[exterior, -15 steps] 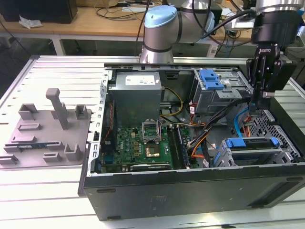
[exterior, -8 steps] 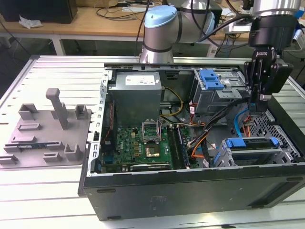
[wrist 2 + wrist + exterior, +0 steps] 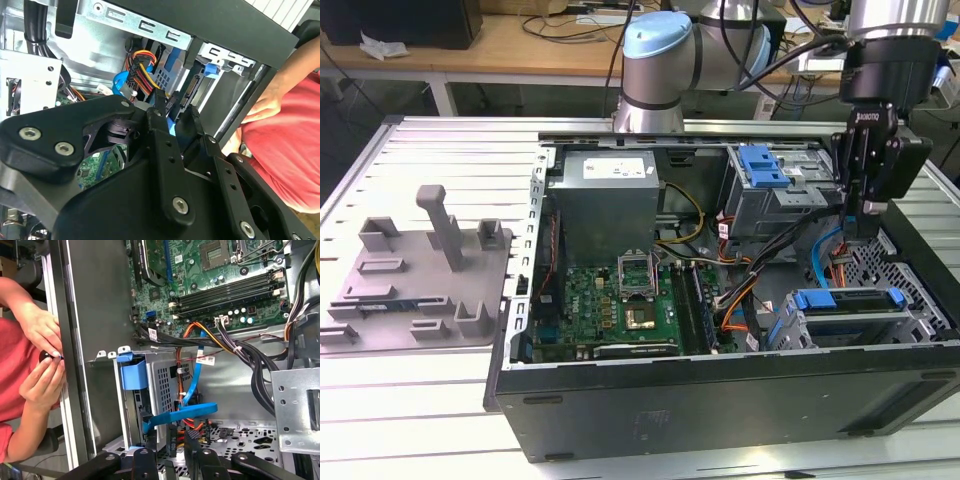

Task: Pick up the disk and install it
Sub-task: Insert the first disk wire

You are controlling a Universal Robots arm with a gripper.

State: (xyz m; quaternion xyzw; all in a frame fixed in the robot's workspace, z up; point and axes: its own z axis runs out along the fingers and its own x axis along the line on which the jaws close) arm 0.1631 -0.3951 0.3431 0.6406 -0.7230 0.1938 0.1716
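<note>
The disk (image 3: pixel 847 300), edged by its bright blue frame, lies flat in the metal drive cage (image 3: pixel 920 318) at the case's corner on the exterior view's right. In the first wrist view its blue end tab (image 3: pixel 134 373) shows at the cage's opening. My gripper (image 3: pixel 868 222) hangs just above and behind that cage, inside the case. Its black fingers (image 3: pixel 159 117) stand a little apart, open, with nothing between them. In the first wrist view the gripper (image 3: pixel 170 456) is over a flat blue data cable (image 3: pixel 186 414) and the orange-and-yellow power leads beside the cage.
The open computer case (image 3: pixel 720 400) holds a motherboard (image 3: pixel 620 300), a power supply (image 3: pixel 610 195) and an upper bay with another blue carrier (image 3: pixel 765 165). A grey fixture plate (image 3: pixel 420 275) lies on the exterior view's left. A person's hands (image 3: pixel 42 355) hold a small dark object beside the case's outer wall.
</note>
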